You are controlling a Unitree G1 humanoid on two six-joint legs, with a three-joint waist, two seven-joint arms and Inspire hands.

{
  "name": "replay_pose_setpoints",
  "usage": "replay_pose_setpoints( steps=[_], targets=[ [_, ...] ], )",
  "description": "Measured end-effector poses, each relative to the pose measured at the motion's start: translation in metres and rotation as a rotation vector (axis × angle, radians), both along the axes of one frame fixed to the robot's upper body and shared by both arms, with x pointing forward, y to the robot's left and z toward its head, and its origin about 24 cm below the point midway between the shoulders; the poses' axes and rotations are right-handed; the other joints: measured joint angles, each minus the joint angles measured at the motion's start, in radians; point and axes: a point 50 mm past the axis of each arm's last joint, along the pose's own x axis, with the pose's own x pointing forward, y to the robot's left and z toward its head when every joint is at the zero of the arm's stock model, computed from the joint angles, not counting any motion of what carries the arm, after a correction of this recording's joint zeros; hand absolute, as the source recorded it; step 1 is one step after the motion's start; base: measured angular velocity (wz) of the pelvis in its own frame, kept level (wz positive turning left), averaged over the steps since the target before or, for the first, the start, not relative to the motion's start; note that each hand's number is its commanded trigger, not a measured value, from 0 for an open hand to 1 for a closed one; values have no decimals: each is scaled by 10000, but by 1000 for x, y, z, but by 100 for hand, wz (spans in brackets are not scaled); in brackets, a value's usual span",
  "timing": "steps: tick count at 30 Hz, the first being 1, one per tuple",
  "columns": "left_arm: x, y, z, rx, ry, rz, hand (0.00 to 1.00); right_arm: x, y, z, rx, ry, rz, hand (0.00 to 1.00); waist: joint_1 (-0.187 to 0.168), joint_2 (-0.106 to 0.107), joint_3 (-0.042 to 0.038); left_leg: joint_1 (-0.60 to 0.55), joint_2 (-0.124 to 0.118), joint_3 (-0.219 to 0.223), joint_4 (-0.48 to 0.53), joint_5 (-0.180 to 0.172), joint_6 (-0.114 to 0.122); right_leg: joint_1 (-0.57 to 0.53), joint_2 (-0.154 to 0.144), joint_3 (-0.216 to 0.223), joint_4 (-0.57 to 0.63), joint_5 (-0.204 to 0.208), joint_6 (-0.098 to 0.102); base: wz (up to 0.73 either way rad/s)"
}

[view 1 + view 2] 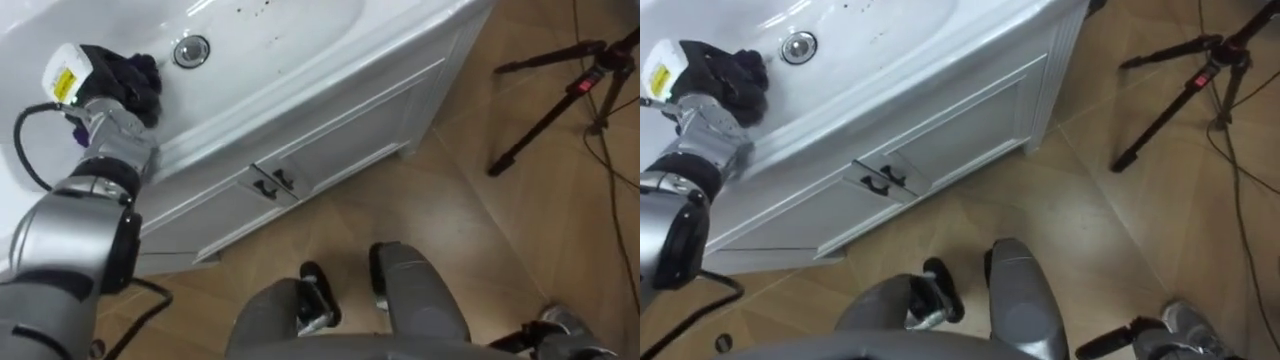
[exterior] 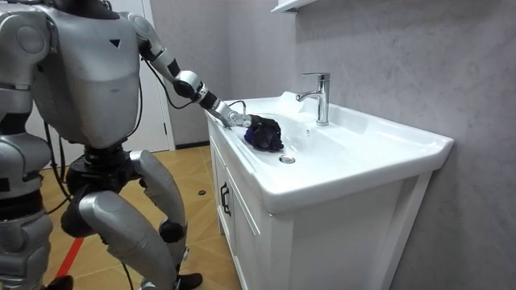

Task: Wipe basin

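Overhead, left eye view: the left hand (image 1: 98, 88) lies inside the white basin (image 1: 290, 30) at its left end, with the wrist crossing the front rim. A dark cloth (image 1: 138, 72) is bunched directly ahead of the hand and touches it, just beside the drain (image 1: 191, 50) on the drain's left. The fingers are buried in the cloth, so it cannot be told whether they clasp it or merely press on it. Below the rim stands the white vanity cabinet (image 1: 340, 140) with its paired dark door pulls (image 1: 272, 183). A black tripod (image 1: 560, 95) stands on the wood floor, well apart to the right.

Room view: the robot stands at the front of the cabinet with its left arm stretched out over the bowl. The cloth rests on the bowl's wall between the hand and the chrome faucet (image 2: 320, 97), apart from the faucet and near the drain.

Right eye view: the arrangement is the same, with the cloth touching the hand and the drain just beyond it.

Step in hand, as judged: sweeping the cloth across the bowl. To do it well, the hand should press down evenly so the cloth travels with it rather than slipping out ahead. Strokes should overlap from the wall toward the drain and stop short of the faucet base.
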Motion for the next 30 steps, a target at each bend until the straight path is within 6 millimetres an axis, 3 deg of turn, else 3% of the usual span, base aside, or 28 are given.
replay_pose_setpoints(
  steps=[5, 15, 21, 26, 30],
  targets=[
    [16, 4, 30, -571, -1137, 640, 100, 6, 6, -1, 203, -307, -401, 0, -288, 22, 5, -1011, 135, -102, 283, 44, -46, -853, 14, -196, 89, 207, -102, 11],
    [36, -16, 72, -821, -3800, 1521, 100, 11, 14, -3, 267, -556, -729, 0, -518, 112, 55, -2371, 164, -143, 637, 86, -5, -2222, 19, -168, 419, 277, -255, 1],
    [42, -26, 81, -1274, -4395, 1791, 100, 14, 19, -4, 431, -504, -645, 0, -560, 106, 59, -2433, 157, -139, 579, 73, 10, -2274, -9, -197, 404, 229, -241, 5],
    [45, -32, 88, -2138, -4968, 2220, 100, 19, 22, -4, 525, -597, -515, 0, -816, 95, 65, -2544, 199, -80, 609, 41, 52, -2319, -12, -178, 408, 217, -153, 9],
    [50, -45, 94, -2487, -5305, 1676, 100, 20, 22, -4, 623, -695, -472, 0, -913, 100, 63, -2543, 227, 72, 586, 37, 61, -2329, -67, -178, 397, 232, -88, 3]
  ],
)
